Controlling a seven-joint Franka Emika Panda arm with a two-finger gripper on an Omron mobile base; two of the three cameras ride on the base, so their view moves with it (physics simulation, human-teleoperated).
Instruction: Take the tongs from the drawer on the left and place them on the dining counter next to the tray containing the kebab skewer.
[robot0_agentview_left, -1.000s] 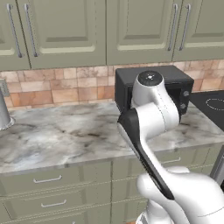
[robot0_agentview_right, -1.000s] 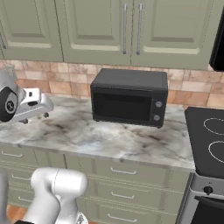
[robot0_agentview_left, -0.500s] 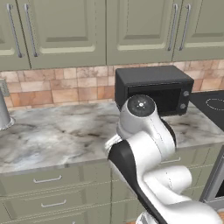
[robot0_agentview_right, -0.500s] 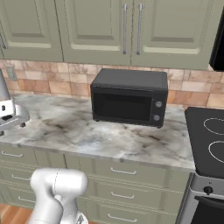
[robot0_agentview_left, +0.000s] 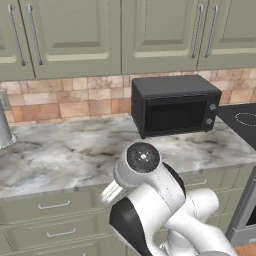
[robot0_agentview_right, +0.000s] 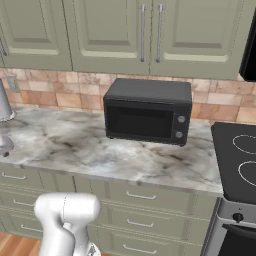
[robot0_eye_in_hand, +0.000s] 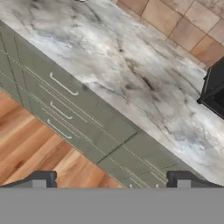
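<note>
My gripper (robot0_eye_in_hand: 111, 178) is open, its two dark fingertips (robot0_eye_in_hand: 40, 178) wide apart with nothing between them. It looks down at the front of a wall-side kitchen counter (robot0_eye_in_hand: 131, 74). Just under the marble top lies the drawer (robot0_eye_in_hand: 83, 94), sage-green and shut, with a slim silver bar handle (robot0_eye_in_hand: 63, 84). In the left base view the same drawer (robot0_agentview_left: 47, 206) sits at the lower left, and my arm (robot0_agentview_left: 150, 200) is folded low in front of it. The tongs are hidden. The tray, the kebab skewer and the dining counter are out of view.
A black microwave (robot0_agentview_left: 175, 105) stands on the counter against the tiled wall, with a stove (robot0_agentview_right: 240, 160) to its right. A grey metal cylinder (robot0_agentview_left: 4, 131) stands at the counter's left end. Deeper drawers (robot0_eye_in_hand: 61, 113) lie below the top one, above a wood floor (robot0_eye_in_hand: 30, 144).
The arm has folded downward: its elbow joint sank from microwave height to below the counter edge, and the hand dropped from over the counter toward the drawer fronts. The gripper stayed open.
</note>
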